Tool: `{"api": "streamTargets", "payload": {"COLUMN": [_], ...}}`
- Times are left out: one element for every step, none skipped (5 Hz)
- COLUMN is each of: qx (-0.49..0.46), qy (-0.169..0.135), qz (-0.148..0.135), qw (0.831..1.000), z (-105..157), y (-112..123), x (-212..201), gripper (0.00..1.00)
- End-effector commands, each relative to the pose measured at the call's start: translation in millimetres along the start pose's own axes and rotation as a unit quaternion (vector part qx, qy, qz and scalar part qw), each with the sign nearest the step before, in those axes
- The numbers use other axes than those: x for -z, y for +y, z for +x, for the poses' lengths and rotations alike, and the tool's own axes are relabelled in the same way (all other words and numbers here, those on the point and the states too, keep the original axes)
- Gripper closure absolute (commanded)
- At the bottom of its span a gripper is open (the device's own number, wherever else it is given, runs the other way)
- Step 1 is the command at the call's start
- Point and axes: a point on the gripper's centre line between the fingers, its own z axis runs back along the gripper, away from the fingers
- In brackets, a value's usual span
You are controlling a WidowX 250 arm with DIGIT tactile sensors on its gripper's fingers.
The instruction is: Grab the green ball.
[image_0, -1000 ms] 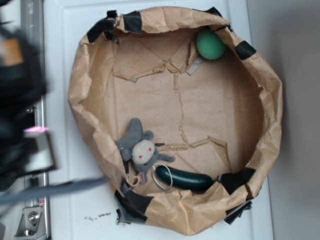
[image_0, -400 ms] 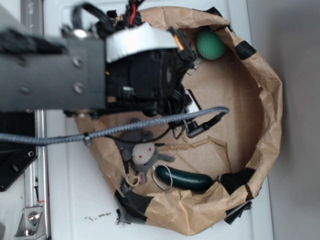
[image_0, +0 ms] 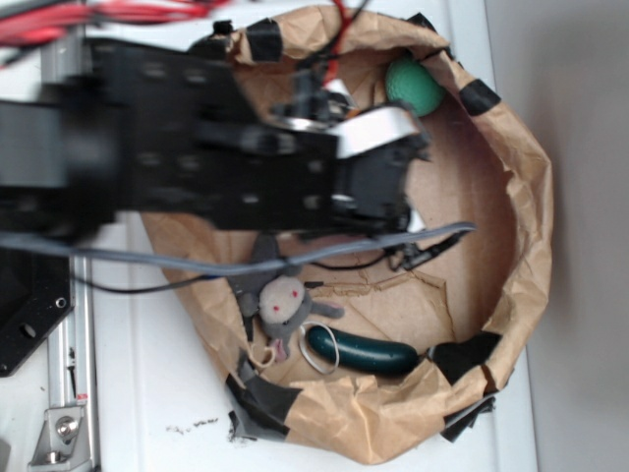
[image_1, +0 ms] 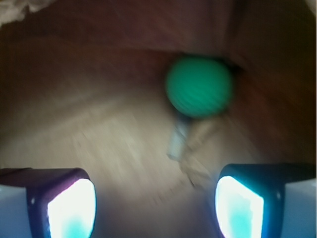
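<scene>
The green ball (image_0: 414,87) lies in the far right corner of the brown paper-lined basin (image_0: 521,197), against its wall. In the wrist view the ball (image_1: 199,87) sits ahead, above and slightly right of centre, blurred. My gripper (image_1: 156,203) is open and empty, its two fingers wide apart at the bottom corners, well short of the ball. In the exterior view my arm (image_0: 246,167) reaches over the basin from the left, and the gripper (image_0: 413,197) is below and left of the ball.
A grey plush mouse (image_0: 280,300) and a dark green cucumber toy (image_0: 362,351) lie at the near side of the basin. A grey cable (image_0: 324,251) runs across the basin. Black tape patches mark the rim. A metal rail (image_0: 64,344) runs on the left.
My arm has swung in from the left over the basin and moved right, toward the ball. The ball, mouse and cucumber have not moved.
</scene>
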Motion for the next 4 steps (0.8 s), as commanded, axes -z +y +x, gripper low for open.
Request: {"api": "streamTargets", "payload": {"qx": [-0.018, 0.003, 0.016, 0.017], "qy": [-0.016, -0.009, -0.011, -0.002], "qz": [0.015, 0.023, 0.043, 0.055], "qw": [1.000, 1.000, 0.999, 0.998], "z": [47, 54, 62, 53], "y": [28, 26, 16, 17], "x": [16, 29, 38, 49], "gripper": [0.00, 0.00, 0.05, 1.00]}}
